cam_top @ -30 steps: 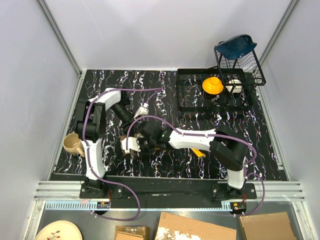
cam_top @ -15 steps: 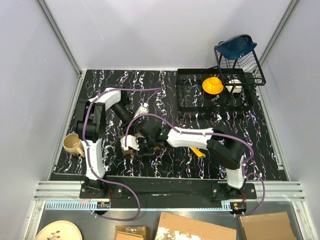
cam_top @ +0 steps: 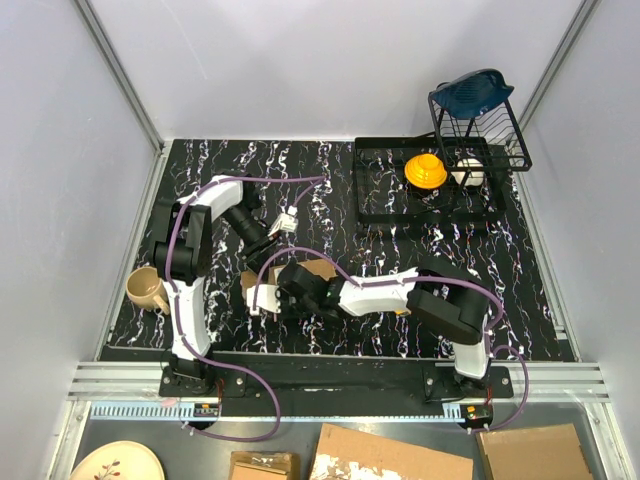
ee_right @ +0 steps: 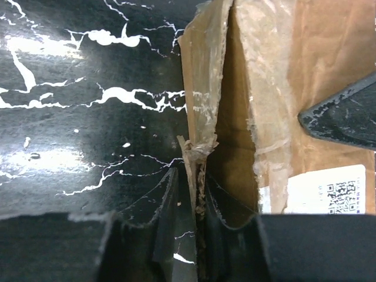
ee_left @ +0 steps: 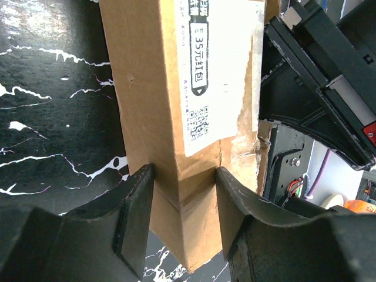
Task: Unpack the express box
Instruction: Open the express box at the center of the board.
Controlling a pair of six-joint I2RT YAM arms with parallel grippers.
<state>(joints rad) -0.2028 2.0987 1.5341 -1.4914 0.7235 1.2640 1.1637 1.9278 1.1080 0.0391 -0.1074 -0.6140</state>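
The express box (ee_left: 158, 94), a brown carton with a white label, lies left of the table's middle (cam_top: 316, 268). My left gripper (ee_left: 182, 202) is shut on one end of it, its fingers (ee_left: 136, 217) pressing both side walls. From the right, my right gripper (ee_right: 195, 200) is shut on the edge of a torn, taped flap (ee_right: 202, 100) at the box's split seam, which gapes open beside it. In the top view the right gripper (cam_top: 278, 298) lies low over the near side of the box, and the left gripper (cam_top: 266, 248) comes in from behind.
A beige mug (cam_top: 145, 290) stands at the left edge. A yellow-and-black knife (cam_top: 399, 308) shows under the right forearm. A black dish rack (cam_top: 375, 190) with a yellow bowl (cam_top: 425, 170) and a blue item (cam_top: 470, 92) fills the back right. Cardboard pieces (cam_top: 390, 455) lie below the table.
My right arm has swung toward the near edge and its gripper has shifted along the box, loosening briefly and closing again on the flap. The left arm has held still.
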